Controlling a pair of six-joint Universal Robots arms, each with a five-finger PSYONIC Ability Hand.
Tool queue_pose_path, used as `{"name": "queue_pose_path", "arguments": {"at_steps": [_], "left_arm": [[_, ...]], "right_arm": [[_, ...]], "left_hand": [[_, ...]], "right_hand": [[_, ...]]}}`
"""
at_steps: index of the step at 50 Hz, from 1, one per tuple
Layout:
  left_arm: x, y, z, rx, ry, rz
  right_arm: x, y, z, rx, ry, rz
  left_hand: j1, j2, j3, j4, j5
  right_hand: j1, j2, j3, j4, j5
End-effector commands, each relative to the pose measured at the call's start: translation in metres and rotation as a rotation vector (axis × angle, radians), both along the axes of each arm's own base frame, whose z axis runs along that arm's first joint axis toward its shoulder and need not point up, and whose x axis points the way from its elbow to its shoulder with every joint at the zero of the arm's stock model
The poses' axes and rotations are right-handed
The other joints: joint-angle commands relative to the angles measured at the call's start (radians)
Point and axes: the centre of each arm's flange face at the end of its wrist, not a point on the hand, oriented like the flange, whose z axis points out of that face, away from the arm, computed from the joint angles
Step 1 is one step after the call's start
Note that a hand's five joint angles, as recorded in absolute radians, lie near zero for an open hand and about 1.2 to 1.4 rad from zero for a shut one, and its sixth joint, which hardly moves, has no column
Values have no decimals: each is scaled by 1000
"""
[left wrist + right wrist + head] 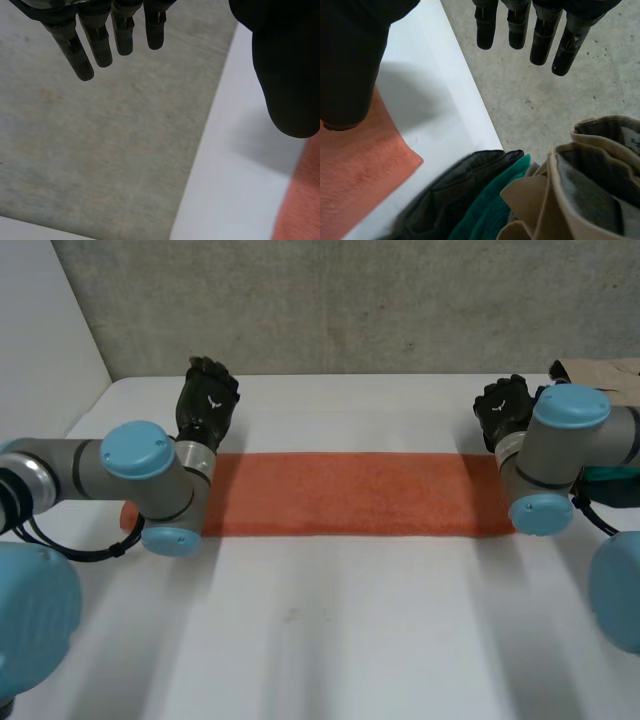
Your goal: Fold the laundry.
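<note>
A long orange cloth (355, 494) lies flat as a strip across the white table (330, 630). My left hand (205, 402) hovers just beyond the cloth's left end, fingers (102, 42) straight and thumb apart, holding nothing. An edge of the orange cloth (300, 200) lies near its thumb. My right hand (503, 408) hovers beyond the cloth's right end, its fingers (540, 40) also straight and empty. The cloth's corner (365, 170) lies below that hand's thumb.
A pile of folded clothes, beige (580, 185), green (492, 205) and dark (445, 190), sits on the table's right side; its beige top (600, 372) and green part (610, 476) lie behind my right arm. A concrete floor (100, 150) lies past the table's far edge.
</note>
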Motion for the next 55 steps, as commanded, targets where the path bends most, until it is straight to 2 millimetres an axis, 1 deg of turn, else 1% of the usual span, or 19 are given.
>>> {"name": "queue_pose_path", "arguments": {"at_steps": [1,4,5,8,9,15,16,18,21,28,30,31,32,39,42,43,47,51,55], "left_arm": [[17,39,28,19,20,1],[25,54,35,48,40,0],[31,65,39,72,69,-5],[38,78,41,115,125,-15],[41,87,40,148,168,-22],[53,103,32,260,274,-20],[53,104,31,269,282,-20],[56,108,27,304,291,-14],[59,106,26,312,288,-10],[59,106,25,315,291,-8],[59,106,25,315,292,-8],[59,106,24,318,291,-8],[59,106,24,318,291,-8],[59,106,24,318,292,-6],[62,105,27,313,294,2],[63,105,29,310,295,3],[73,106,35,309,300,28],[80,107,40,299,305,40],[85,111,45,291,309,49]], "right_arm": [[-10,67,64,113,-172,114],[-18,84,66,174,-189,145],[-31,89,62,222,-199,127],[-52,94,53,291,-216,79],[-63,97,43,336,-215,52],[-84,98,22,406,-223,10],[-87,97,14,423,-228,10],[-89,93,1,442,-236,21],[-88,86,-9,429,-236,32],[-88,72,-24,396,-235,34],[-88,68,-29,394,-233,35],[-87,67,-30,393,-232,37],[-87,65,-33,393,-228,37],[-97,61,-34,359,-97,-31],[-115,58,-32,343,-24,-120],[-127,57,-31,343,-7,-160],[-147,62,-20,336,16,-194],[-160,68,-7,323,10,-201],[-172,71,-3,323,1,-221]], "left_hand": [[-18,-33,-39,-30,-48],[-18,-33,-39,-30,-48],[-18,-33,-39,-30,-48],[-18,-33,-39,-30,-48],[-18,-33,-39,-30,-48],[-18,-33,-39,-30,-48],[-18,-33,-39,-30,-48],[-18,-33,-39,-30,-48],[-18,-33,-39,-30,-48],[-18,-33,-39,-30,-48],[-18,-33,-39,-30,-48],[-18,-33,-39,-30,-48],[-18,-33,-39,-30,-48],[-18,-33,-39,-30,-48],[-18,-33,-39,-30,-48],[-18,-33,-39,-30,-48],[-18,-33,-39,-30,-48],[-18,-33,-39,-30,-48],[-18,-33,-39,-30,-48]], "right_hand": [[-28,-47,-42,-61,-68],[-28,-47,-42,-61,-68],[-19,-37,-32,-51,-58],[88,69,74,55,48],[140,121,127,107,101],[232,213,218,199,192],[261,242,247,228,221],[302,283,288,269,262],[317,298,303,284,277],[405,386,391,372,365],[667,649,654,635,628],[887,868,873,854,848],[1190,1172,1177,1158,1151],[1193,1175,1180,1161,1154],[1193,1175,1180,1161,1154],[1193,1175,1180,1161,1154],[1193,1175,1180,1161,1154],[1193,1175,1180,1161,1154],[1193,1175,1180,1161,1154]]}}
